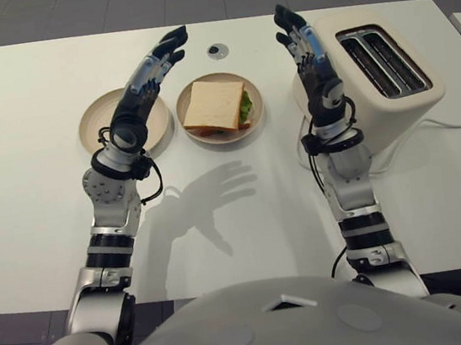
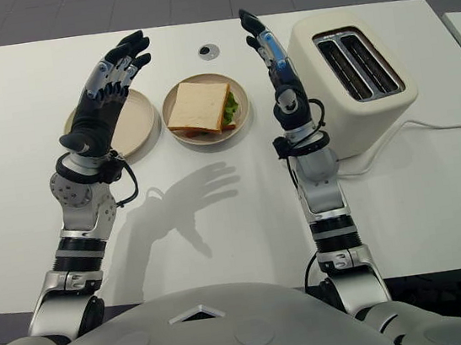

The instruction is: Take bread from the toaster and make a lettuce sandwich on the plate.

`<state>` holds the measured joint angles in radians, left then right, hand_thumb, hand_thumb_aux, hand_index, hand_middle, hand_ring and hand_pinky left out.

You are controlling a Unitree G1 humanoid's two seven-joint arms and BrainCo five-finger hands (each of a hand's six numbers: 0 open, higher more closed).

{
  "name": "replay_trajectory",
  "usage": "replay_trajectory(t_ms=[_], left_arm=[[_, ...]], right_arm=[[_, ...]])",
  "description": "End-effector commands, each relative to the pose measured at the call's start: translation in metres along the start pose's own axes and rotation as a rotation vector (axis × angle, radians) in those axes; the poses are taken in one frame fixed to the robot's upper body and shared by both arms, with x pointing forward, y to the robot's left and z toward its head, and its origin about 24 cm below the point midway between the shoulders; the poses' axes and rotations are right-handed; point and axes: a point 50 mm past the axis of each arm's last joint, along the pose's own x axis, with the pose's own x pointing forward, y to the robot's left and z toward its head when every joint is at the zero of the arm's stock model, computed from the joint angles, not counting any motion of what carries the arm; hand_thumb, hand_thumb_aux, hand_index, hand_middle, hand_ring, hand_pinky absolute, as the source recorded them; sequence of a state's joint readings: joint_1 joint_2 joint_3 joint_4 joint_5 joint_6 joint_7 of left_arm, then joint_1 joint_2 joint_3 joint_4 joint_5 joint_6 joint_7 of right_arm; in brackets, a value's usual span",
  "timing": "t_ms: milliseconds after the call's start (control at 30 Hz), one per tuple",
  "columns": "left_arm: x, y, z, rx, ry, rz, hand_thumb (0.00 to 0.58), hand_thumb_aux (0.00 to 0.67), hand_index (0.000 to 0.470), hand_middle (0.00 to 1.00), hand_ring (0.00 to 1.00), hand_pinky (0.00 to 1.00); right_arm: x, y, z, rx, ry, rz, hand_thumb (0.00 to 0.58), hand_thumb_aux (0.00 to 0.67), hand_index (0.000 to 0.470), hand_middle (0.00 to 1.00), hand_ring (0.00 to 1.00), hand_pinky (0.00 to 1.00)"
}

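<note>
On the middle plate (image 1: pixel 224 138) you have the sandwich (image 1: pixel 213 107) assembled, lettuce (image 1: pixel 245 108) showing at its right edge. Toaster (image 1: pixel 374 98) slots look empty. Left hand (image 1: pixel 144 86) and right hand (image 1: pixel 308 52) hover either side, fingers spread, holding nothing, probably to stay clear of finished work.

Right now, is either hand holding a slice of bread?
No, the left hand and right hand are both open, fingers extended, holding nothing.

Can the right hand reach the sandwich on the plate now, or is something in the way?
Probably yes. The right hand is open and empty, held up between the toaster and the sandwich, and nothing stands between hand and sandwich.
</note>
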<state>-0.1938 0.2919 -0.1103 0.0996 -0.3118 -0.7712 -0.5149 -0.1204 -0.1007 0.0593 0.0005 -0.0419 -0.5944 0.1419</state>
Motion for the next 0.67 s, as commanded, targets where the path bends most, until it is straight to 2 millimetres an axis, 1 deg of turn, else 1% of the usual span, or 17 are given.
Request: replay_trajectory(t_ms=[33,667], left_arm=[[-0.0029,-0.0007,-0.0036,0.001,0.029,-0.007,0.000,0.000,0.000,0.00,0.00,0.00],[-0.0026,-0.0019,-0.0055,0.009,0.036,-0.009,0.000,0.000,0.000,0.00,0.00,0.00]], right_arm=[[-0.0020,0.0016,-0.0030,-0.014,0.016,0.016,0.000,0.000,0.000,0.00,0.00,0.00],[-0.0021,0.0035,-0.0056,-0.044,0.026,0.043,0.000,0.000,0.000,0.00,0.00,0.00]])
